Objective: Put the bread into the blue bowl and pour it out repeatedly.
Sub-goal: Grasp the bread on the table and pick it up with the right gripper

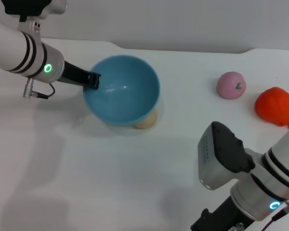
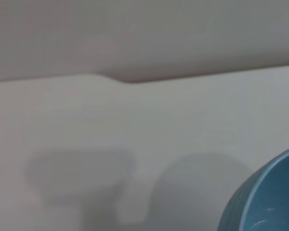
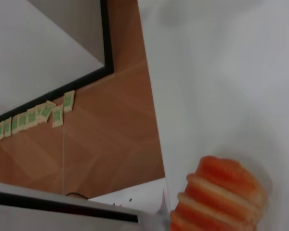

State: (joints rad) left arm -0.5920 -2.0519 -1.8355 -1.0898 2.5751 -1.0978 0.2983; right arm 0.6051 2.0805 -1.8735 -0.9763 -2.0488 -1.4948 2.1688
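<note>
On the left, our left gripper [image 1: 92,80] is clamped on the rim of the round, smooth, light-blue bowl [image 1: 123,89] and holds it tipped up above the white table [image 1: 86,168]. A bit of the tan bread [image 1: 146,120] peeks out on the table under the bowl's lower edge. Farther right sit a small pink ball [image 1: 231,85] and a bumpy orange toy [image 1: 275,105]. Our right gripper [image 1: 216,222] hangs low near us; we cannot tell whether it is apart or together.

Bare table [image 1: 111,183] before blue bowl [image 1: 123,91]; pink ball [image 1: 231,85] rightward.
</note>
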